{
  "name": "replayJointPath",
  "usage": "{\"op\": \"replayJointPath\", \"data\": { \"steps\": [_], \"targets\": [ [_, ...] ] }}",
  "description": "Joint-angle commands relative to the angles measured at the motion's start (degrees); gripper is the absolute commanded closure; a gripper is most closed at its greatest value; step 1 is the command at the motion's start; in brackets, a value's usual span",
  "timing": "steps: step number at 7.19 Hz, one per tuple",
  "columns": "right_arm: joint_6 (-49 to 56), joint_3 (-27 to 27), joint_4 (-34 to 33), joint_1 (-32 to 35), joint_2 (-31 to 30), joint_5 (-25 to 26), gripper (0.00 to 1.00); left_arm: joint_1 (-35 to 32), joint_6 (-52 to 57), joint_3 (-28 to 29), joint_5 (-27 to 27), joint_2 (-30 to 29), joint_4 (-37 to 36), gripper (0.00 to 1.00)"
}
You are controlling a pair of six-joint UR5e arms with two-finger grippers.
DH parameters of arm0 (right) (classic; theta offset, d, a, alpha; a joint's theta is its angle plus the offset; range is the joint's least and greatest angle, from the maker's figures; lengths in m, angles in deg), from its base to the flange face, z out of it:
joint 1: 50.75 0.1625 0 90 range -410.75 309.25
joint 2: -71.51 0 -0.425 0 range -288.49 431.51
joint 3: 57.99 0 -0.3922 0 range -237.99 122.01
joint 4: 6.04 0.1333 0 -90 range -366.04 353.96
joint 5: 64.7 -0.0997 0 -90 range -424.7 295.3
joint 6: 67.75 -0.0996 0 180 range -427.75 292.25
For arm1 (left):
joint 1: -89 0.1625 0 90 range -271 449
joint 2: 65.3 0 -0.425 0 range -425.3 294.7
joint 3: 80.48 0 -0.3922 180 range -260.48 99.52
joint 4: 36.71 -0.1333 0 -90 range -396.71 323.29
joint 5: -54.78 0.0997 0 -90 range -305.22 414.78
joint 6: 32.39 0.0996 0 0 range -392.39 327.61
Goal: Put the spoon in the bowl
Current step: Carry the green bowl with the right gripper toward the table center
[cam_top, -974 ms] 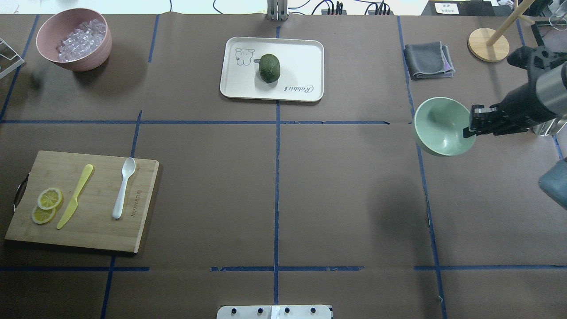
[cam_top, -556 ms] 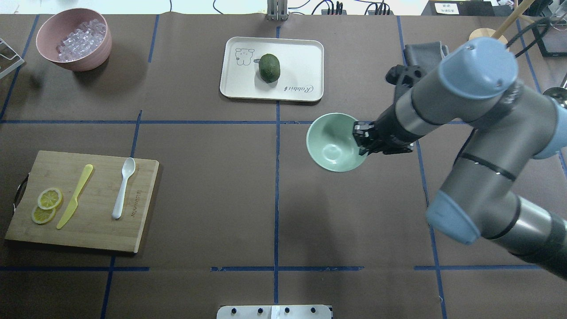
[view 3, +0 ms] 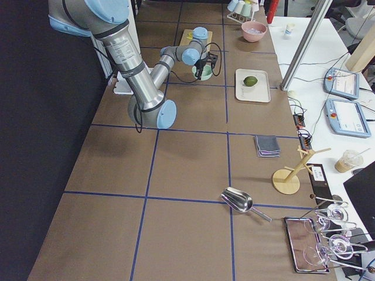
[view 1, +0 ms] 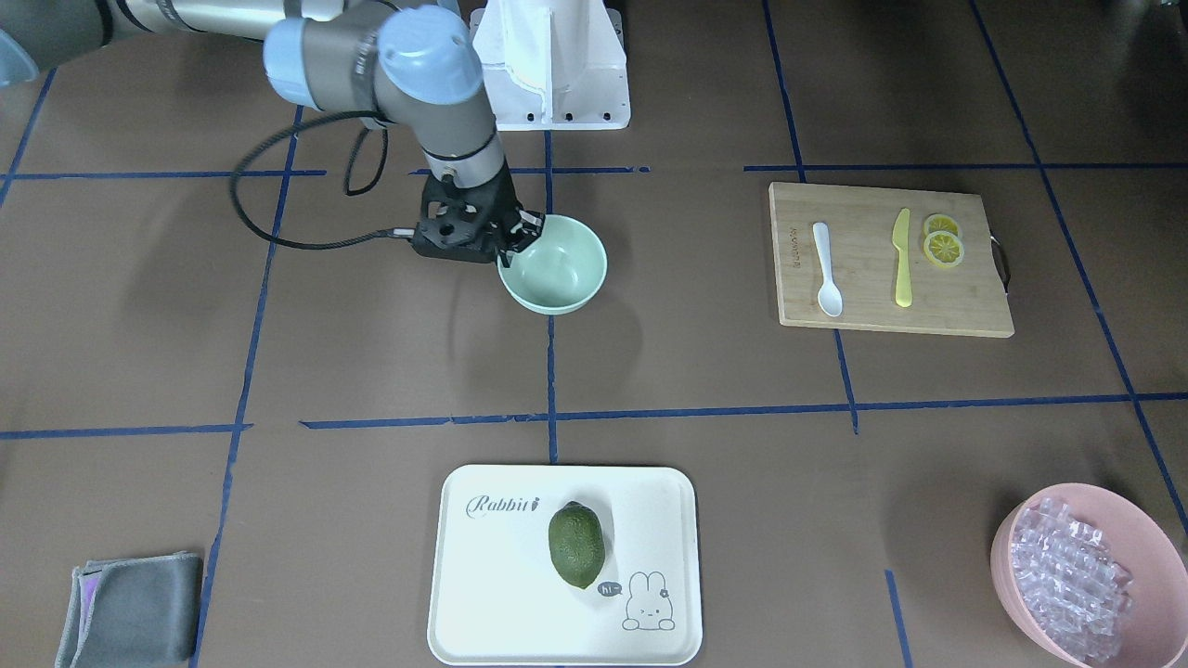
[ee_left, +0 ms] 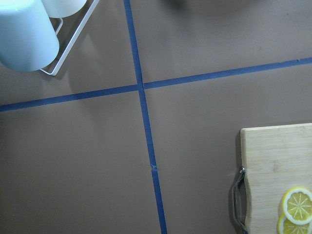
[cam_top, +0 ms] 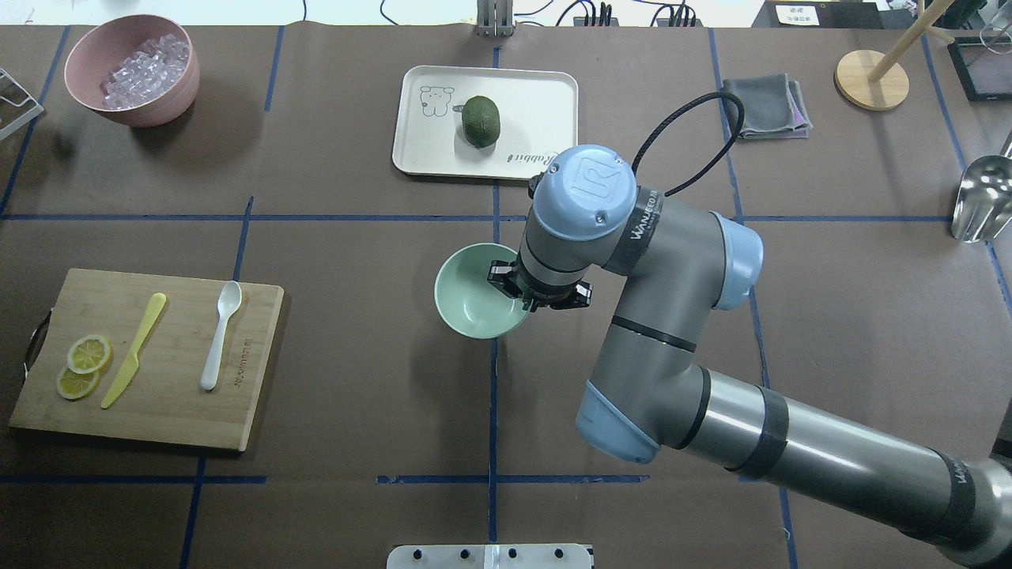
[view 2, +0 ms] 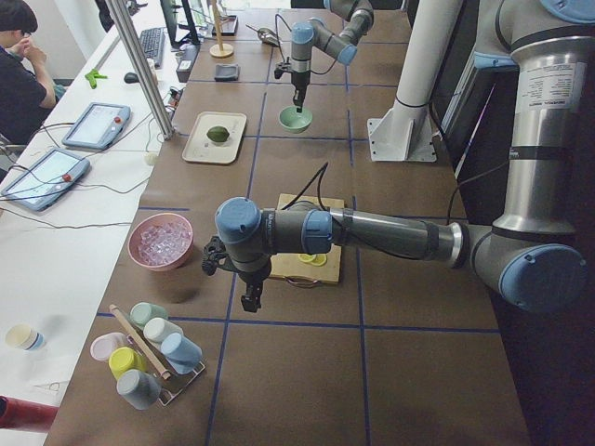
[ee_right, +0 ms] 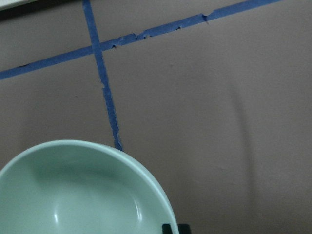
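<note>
The mint-green bowl (cam_top: pixel 473 307) is near the table's centre, on the blue tape line; it also shows in the front view (view 1: pixel 557 271) and the right wrist view (ee_right: pixel 73 195). My right gripper (cam_top: pixel 515 291) is shut on the bowl's rim on its right side and holds it upright, low over the table; I cannot tell if it touches. The white spoon (cam_top: pixel 220 333) lies on the wooden cutting board (cam_top: pixel 166 411) at the left, beside a yellow knife (cam_top: pixel 134 350). My left gripper (view 2: pixel 249 299) shows only in the exterior left view, beyond the board's handle end; I cannot tell its state.
A white tray (cam_top: pixel 545 95) with a green fruit (cam_top: pixel 481 121) sits behind the bowl. A pink bowl of clear cubes (cam_top: pixel 130 71) is at the far left. Lemon slices (cam_top: pixel 83 365) lie on the board. A grey cloth (cam_top: pixel 765 107), a wooden stand (cam_top: pixel 871 79) and a metal scoop (cam_top: pixel 980 207) are at the right.
My right arm has carried the bowl leftward in the overhead view, from the table's right side to its centre. The spoon and board have not moved.
</note>
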Motion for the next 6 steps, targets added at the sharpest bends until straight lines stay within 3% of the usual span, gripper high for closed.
{"op": "replayJointPath", "data": {
  "steps": [1,5,6],
  "targets": [
    [-0.18,-3.22,2.13,-1.07,0.53,0.52,0.99,0.0,-0.93,-0.16,0.06,0.0,0.58,0.0],
    [-0.09,-3.04,2.22,-0.63,0.17,0.17,0.98,0.0,-0.93,-0.25,0.06,0.0,0.58,0.0],
    [-0.09,-3.13,2.22,-0.55,-0.35,0.26,0.86,0.0,-0.93,-0.16,0.06,0.0,0.58,0.0]
  ]
}}
